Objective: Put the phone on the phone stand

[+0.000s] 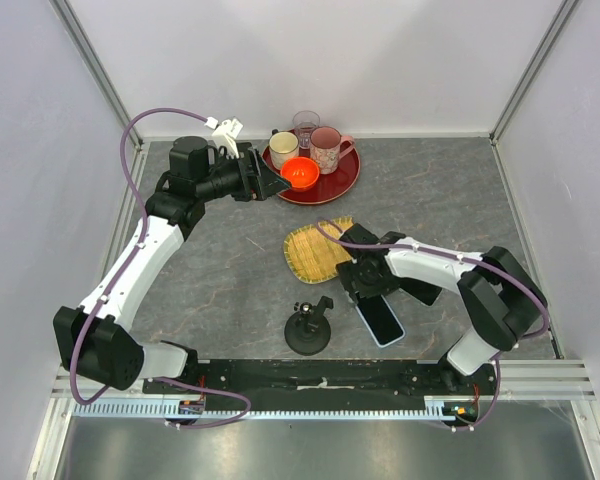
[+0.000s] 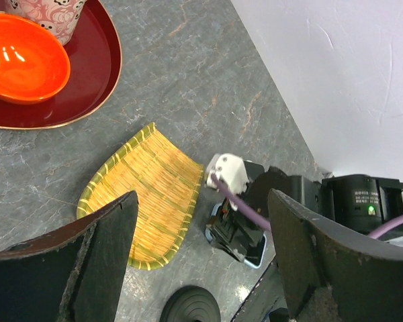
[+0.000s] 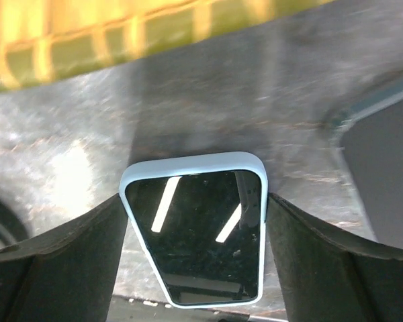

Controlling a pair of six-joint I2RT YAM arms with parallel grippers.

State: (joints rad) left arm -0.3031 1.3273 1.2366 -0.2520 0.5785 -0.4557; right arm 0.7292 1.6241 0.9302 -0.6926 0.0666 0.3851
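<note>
right gripper [image 3: 195, 201] jaws straddle the phone [image 3: 196, 235] widthwise (clamped? cannot tell); stand [image 1: 307, 333] just left; left gripper [image 2: 201, 196] gapes, far.

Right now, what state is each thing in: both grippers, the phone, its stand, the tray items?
Pale-blue-cased black-screened phone: flat on the table, screen up.
Right gripper: open around phone's long edges.
Left gripper: open, empty.
Black round-based phone stand: upright, empty.
Glossy orange bowl: upright, empty, on the round red tray.
Yellow woven bamboo mat: flat, empty.
</note>
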